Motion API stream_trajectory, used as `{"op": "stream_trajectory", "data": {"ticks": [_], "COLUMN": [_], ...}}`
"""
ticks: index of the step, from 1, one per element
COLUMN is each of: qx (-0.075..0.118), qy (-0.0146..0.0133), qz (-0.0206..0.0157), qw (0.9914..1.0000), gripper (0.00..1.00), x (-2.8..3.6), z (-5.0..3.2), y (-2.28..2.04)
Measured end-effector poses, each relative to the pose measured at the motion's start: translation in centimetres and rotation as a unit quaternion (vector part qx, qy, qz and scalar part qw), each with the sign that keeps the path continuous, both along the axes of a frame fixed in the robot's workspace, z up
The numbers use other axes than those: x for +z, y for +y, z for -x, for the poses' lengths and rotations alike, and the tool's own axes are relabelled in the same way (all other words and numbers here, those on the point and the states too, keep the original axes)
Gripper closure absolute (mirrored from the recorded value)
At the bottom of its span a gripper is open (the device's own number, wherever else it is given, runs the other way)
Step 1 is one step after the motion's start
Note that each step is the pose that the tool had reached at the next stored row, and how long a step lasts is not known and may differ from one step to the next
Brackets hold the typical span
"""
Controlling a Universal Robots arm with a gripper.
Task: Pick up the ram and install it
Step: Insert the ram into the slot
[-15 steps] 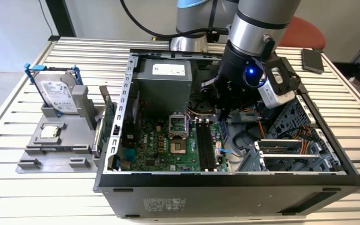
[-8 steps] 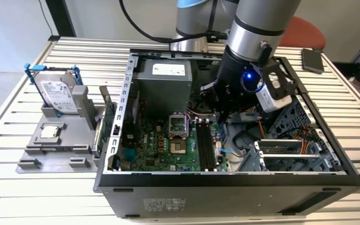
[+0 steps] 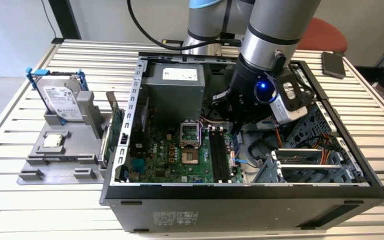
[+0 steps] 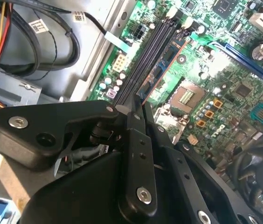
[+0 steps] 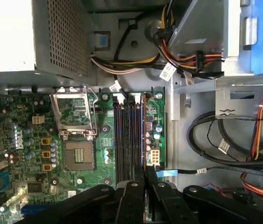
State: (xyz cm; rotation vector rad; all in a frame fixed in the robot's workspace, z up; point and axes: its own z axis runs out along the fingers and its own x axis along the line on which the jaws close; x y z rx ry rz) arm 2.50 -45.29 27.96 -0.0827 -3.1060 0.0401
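Note:
My gripper [image 3: 235, 129] reaches down into the open computer case [image 3: 122, 150], right over the black memory slots [image 3: 220, 155]. The ram [image 5: 142, 135] is a thin dark-blue stick seen edge-on. It runs along the memory slot [image 5: 138, 130] farthest from the processor socket [image 5: 78, 140]. In the second wrist view the ram [image 4: 163, 67] stretches away from the black fingers [image 4: 138, 140], which are pressed together on its near end. My gripper [image 5: 143, 184] is shut on it. Whether the stick sits fully down in the slot I cannot tell.
Bundled cables [image 5: 215, 140] and a metal drive cage [image 3: 305, 162] crowd the side of the slots. The power supply [image 3: 178, 82] stands at the case's far end. A grey tray [image 3: 65, 150] at the exterior view's left holds a hard drive [image 3: 62, 100], a silver processor chip [image 3: 52, 141] and a green card [image 3: 116, 130].

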Motion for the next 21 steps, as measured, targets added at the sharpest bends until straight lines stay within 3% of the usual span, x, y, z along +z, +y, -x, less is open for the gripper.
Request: {"op": "stream_trajectory", "data": {"ticks": [6, 16, 21], "qx": [0.000, -0.001, -0.002], "qy": [0.0003, 0.0004, 0.0005], "qz": [-0.0003, -0.0002, -0.0001], "qw": [1.00000, 1.00000, 1.00000], "gripper": [1.00, 1.00, 1.00], "x": [-0.11, -1.67, -1.91], "z": [0.00, -0.08, -0.15], "y": [0.00, 0.00, -0.02]}}
